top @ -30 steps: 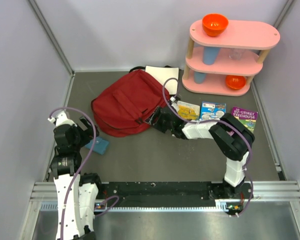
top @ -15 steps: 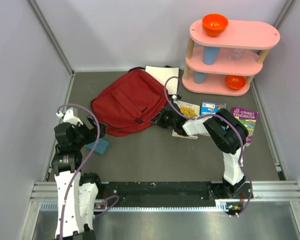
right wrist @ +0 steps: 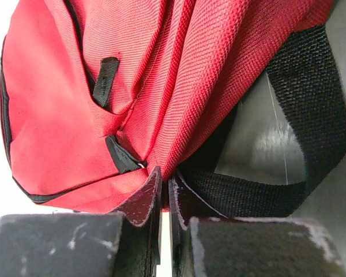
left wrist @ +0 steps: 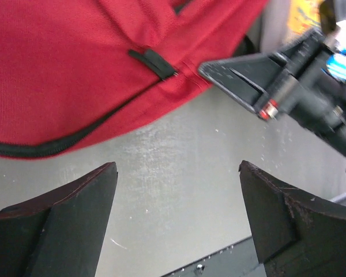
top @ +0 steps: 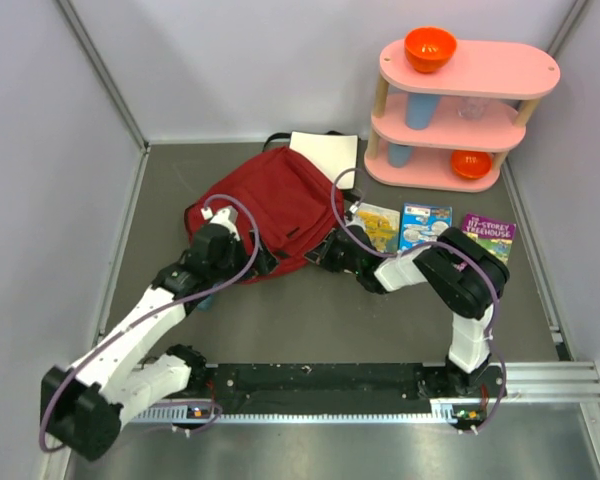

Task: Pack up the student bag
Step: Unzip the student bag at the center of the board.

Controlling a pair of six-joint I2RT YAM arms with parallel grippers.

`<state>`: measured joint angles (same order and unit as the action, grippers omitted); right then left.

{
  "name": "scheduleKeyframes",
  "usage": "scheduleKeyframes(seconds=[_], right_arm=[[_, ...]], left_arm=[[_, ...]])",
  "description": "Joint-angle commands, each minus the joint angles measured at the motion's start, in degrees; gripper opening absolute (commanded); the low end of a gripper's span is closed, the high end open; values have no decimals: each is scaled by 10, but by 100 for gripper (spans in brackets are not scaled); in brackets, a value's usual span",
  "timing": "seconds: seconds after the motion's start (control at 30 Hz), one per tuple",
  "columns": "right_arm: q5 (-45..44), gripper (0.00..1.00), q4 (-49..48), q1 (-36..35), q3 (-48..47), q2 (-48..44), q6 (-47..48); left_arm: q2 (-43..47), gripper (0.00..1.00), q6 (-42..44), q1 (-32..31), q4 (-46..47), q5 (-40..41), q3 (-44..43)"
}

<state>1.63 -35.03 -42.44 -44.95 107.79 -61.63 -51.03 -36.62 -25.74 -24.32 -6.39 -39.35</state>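
The student bag (top: 270,200), a dark red backpack, lies at the middle back of the table, and its fabric shows in the upper left of the left wrist view (left wrist: 75,69) and fills much of the right wrist view (right wrist: 161,69). My right gripper (top: 327,256) is at the bag's near right edge. It is shut (right wrist: 165,176), pinching a fold of red fabric beside a black zipper pull (right wrist: 122,156). My left gripper (top: 263,264) hovers open (left wrist: 177,170) over bare table just before the bag's near edge, with nothing between its fingers. The right gripper's fingers (left wrist: 248,72) show ahead of it.
A pink three-tier shelf (top: 465,100) with orange bowls (top: 430,47) and blue cups stands at the back right. Three books (top: 425,222) lie in front of it. A white pad (top: 325,155) lies behind the bag. A black strap (right wrist: 311,115) loops under the bag.
My left arm swung from the left side across to the bag's near edge. My right gripper shut on the bag's fabric, and the bag shifted slightly.
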Motion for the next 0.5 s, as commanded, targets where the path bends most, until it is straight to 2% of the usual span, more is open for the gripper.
scheduleKeyframes(seconds=[0.0,0.07,0.2,0.33,0.47], right_arm=[[-1,0,-73,-22,32,-17,-19],[-4,0,-86,-26,46,-18,-24],[-10,0,-94,-29,57,-23,-19],[-15,0,-102,-29,69,-25,-18],[-15,0,-118,-30,73,-18,-18]], left_arm=[[-78,87,-64,-10,62,75,-12],[-97,84,-85,-12,107,72,-6],[-131,70,-94,-12,177,67,-3],[-182,55,-101,-14,192,68,-13],[-248,53,-111,-16,203,50,-14]])
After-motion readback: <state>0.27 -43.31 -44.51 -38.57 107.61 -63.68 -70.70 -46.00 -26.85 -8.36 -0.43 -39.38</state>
